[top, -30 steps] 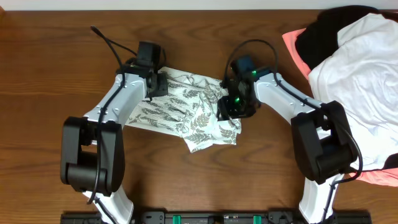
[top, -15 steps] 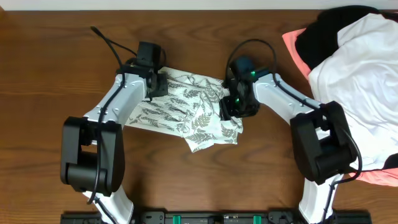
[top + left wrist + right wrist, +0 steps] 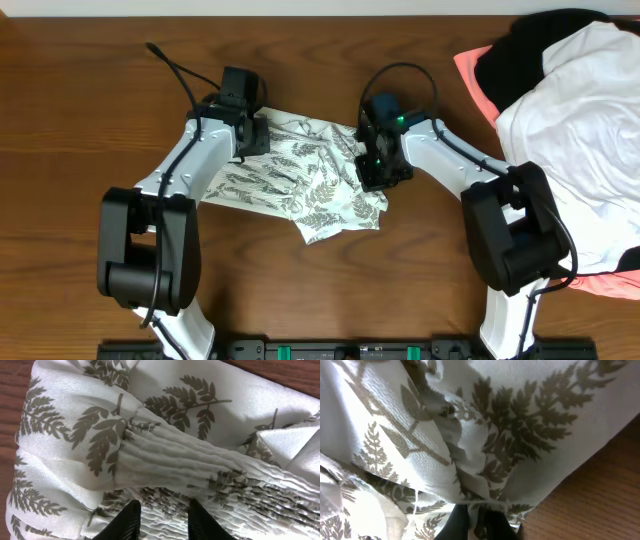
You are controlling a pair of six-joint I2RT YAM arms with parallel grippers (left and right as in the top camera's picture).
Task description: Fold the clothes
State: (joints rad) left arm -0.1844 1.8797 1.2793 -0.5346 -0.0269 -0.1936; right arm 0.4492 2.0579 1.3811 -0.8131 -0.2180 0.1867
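Nearest the front edge of the tabletop [image 3: 80, 290], the two arms rise from their bases and reach toward the middle. Between them lies the fern-print garment [image 3: 300, 185], a crumpled white cloth spread over the middle of the tabletop, somewhat closer to the far edge. One rumpled corner of it points toward the front.

The right gripper [image 3: 374, 168] sits on the garment's right edge. In its wrist view the dark fingers [image 3: 457, 521] are pressed almost together, with a fold of the printed cloth pinched between them. Bare wood shows just beside the cloth.

A little farther back, the left gripper [image 3: 252, 135] is at the garment's far left corner. Its fingers [image 3: 131, 521] stand slightly apart over a bunch of gathered cloth, and fine pleats fan out beneath them.

Well apart from the garment, a pile runs along the right edge into the far right corner. It holds a plain white garment [image 3: 580, 130] on top, a black garment [image 3: 520, 50] behind it and a coral-pink garment [image 3: 470, 75] underneath.
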